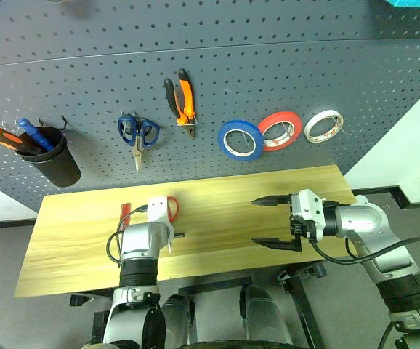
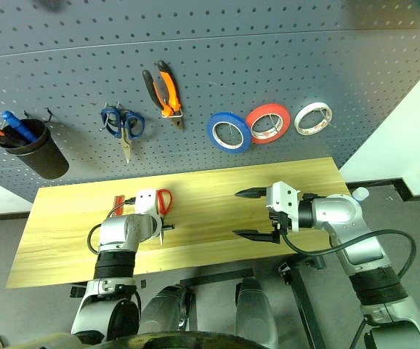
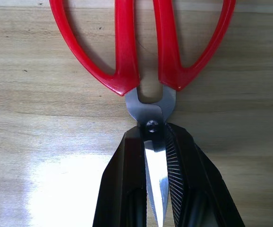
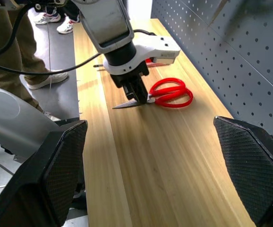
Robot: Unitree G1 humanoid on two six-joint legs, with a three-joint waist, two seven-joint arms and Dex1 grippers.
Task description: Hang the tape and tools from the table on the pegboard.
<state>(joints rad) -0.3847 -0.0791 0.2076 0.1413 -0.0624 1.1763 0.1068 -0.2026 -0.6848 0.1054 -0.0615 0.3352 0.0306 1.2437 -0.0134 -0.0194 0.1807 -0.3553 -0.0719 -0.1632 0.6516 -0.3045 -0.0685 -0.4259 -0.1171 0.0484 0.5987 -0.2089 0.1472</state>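
L hand (image 3: 154, 184) closed on red-handled scissors (image 4: 167, 93) at the blades by the pivot; scissors lie flat on desk (image 1: 217, 200), handles toward pegboard (image 1: 268, 58). R hand (image 1: 275, 222) open, over desk's right part, holding nothing. Blue tape (image 1: 240, 140) and pliers (image 1: 182, 98) hang on pegboard. Red screwdriver (image 1: 123, 215) on desk beside L hand.

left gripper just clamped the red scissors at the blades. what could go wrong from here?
The left gripper pinches the red-handled scissors on the smooth blades near the pivot, handles hanging free, so they may swing or slip on lifting. The red-handled screwdriver lies close beside the left arm on the table; it might get knocked.
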